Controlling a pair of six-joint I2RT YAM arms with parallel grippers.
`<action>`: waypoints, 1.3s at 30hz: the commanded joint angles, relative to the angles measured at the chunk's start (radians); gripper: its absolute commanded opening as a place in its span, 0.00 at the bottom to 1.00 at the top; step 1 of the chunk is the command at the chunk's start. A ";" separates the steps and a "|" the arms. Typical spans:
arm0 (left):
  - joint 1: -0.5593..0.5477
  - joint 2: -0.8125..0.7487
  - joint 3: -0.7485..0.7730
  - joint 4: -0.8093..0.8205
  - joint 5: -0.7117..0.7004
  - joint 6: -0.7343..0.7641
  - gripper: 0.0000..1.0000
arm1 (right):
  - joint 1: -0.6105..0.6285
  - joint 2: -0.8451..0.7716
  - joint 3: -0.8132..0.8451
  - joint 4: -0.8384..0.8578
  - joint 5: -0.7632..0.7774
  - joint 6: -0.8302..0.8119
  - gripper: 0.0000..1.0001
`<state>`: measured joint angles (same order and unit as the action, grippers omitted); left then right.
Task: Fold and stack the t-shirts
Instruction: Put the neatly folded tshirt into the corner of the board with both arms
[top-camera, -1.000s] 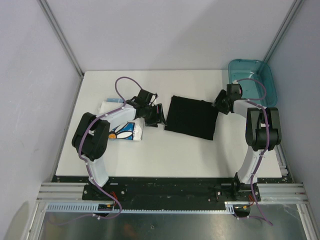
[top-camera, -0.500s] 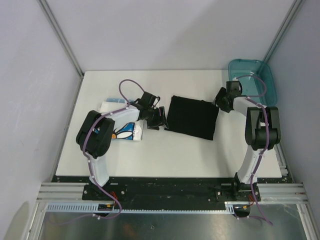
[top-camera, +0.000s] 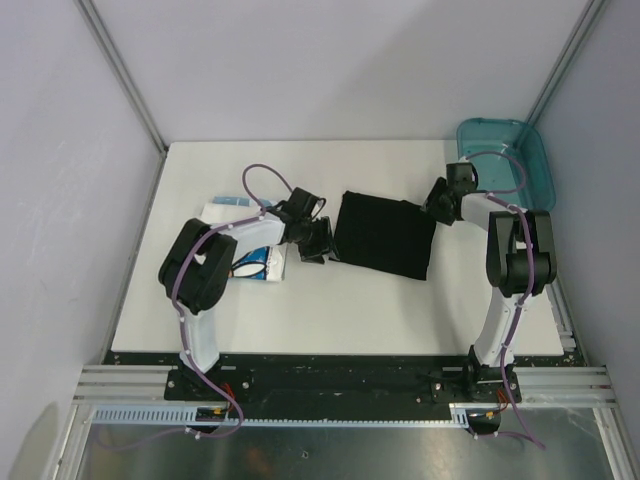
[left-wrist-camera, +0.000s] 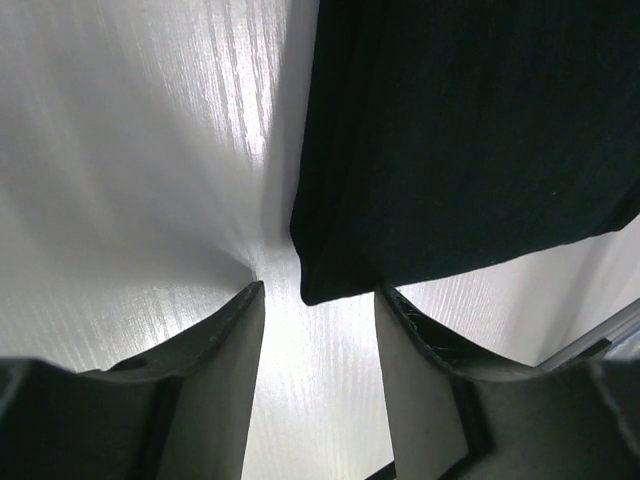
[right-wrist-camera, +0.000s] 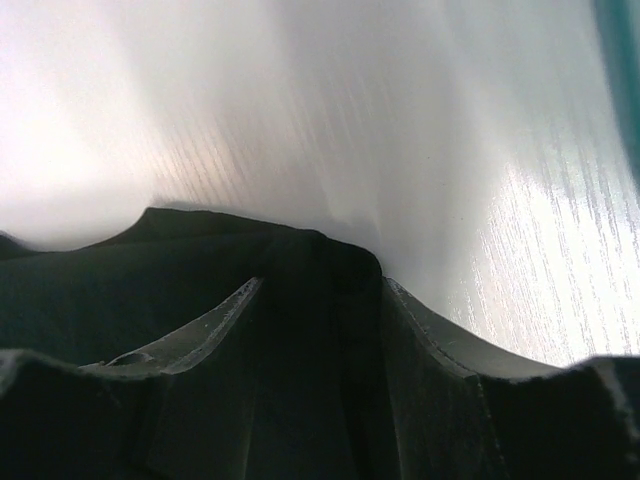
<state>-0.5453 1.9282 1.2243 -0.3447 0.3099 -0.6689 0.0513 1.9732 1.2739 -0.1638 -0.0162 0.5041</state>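
Toward the left edge of the bench lies the folded white t-shirt. At mid-bench is the folded black t-shirt. The left gripper has its jaws spread at the shirt's near-left corner, and the right gripper has its jaws spread astride the far-right corner. The step in hand looks like grasping the shirt for stacking. Next, both must pinch and lift together.

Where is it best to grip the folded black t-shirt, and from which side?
Pinch the black t-shirt at its near left corner, coming low from the left with the left gripper. It lies flat, so only edges give a hold, and this corner faces the open fingers.
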 joint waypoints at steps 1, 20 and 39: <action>-0.016 -0.004 0.016 0.043 -0.055 -0.069 0.51 | 0.019 0.019 0.018 -0.021 -0.021 0.019 0.50; -0.060 -0.094 0.058 0.053 -0.166 -0.107 0.00 | 0.046 -0.111 0.056 -0.077 -0.025 0.023 0.00; -0.064 -0.200 0.102 0.031 -0.187 -0.052 0.00 | 0.172 -0.313 0.068 -0.115 0.049 0.003 0.00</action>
<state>-0.6006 1.8141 1.2724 -0.3202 0.1585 -0.7547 0.2001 1.7416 1.2888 -0.2821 0.0071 0.5201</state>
